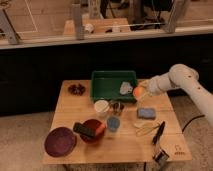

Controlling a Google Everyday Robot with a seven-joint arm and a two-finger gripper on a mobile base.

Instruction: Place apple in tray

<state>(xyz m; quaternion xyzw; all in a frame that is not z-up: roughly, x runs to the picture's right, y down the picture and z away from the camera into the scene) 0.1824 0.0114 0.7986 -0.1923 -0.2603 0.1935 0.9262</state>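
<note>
The apple [138, 92], small and orange-red, sits in my gripper [142, 90], which is shut on it. The white arm reaches in from the right and holds the apple above the table, right at the right rim of the tray. The tray [102, 81] is dark green, rectangular and shallow, at the back middle of the wooden table. A pale grey crumpled object [125, 88] lies in the tray's right part, just left of the apple.
In front of the tray stand a white cup [102, 106] and a blue cup [113, 123]. A dark red bowl [94, 133] and a maroon plate [60, 141] are front left. A blue sponge [146, 113] and a black utensil [158, 132] lie on the right.
</note>
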